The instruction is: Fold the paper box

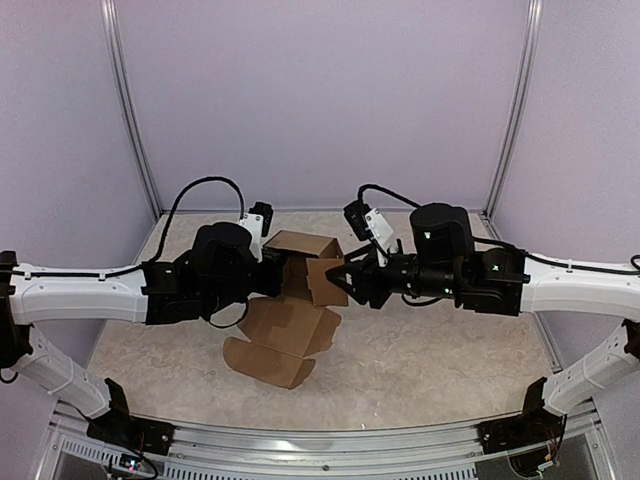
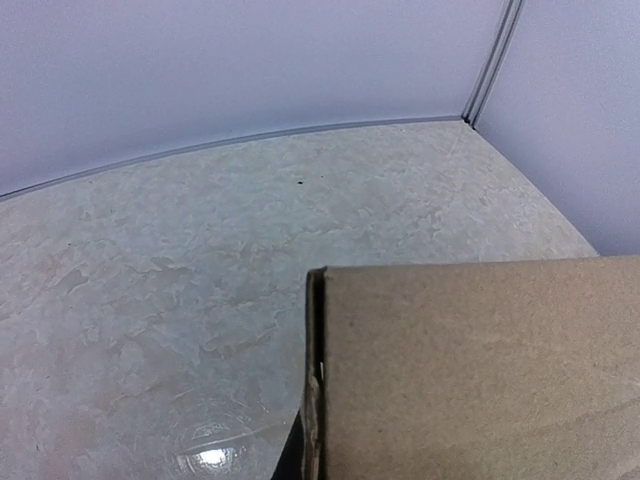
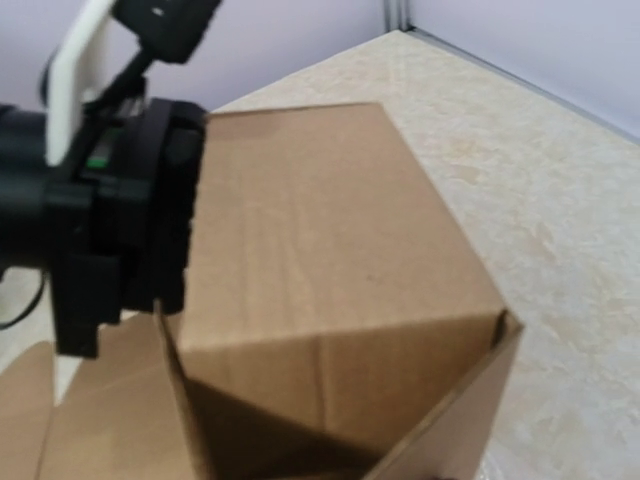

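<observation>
The paper box point(image 1: 297, 290) sat half-formed at the middle of the counter point(image 1: 440, 350), with walls raised at its 12 o'clock end and flat flaps lying toward 6 o'clock. The left pincer point(image 1: 268, 256), pressed together, pinched its 9 o'clock wall. The right pincer point(image 1: 347, 277) met a flap at 3 o'clock; it was partly open, but whether its spread was changing could not be told.

No lettering, label or number can be read anywhere; the plain brown cardboard paper box point(image 1: 290, 325) is unprinted (in all three views).
</observation>
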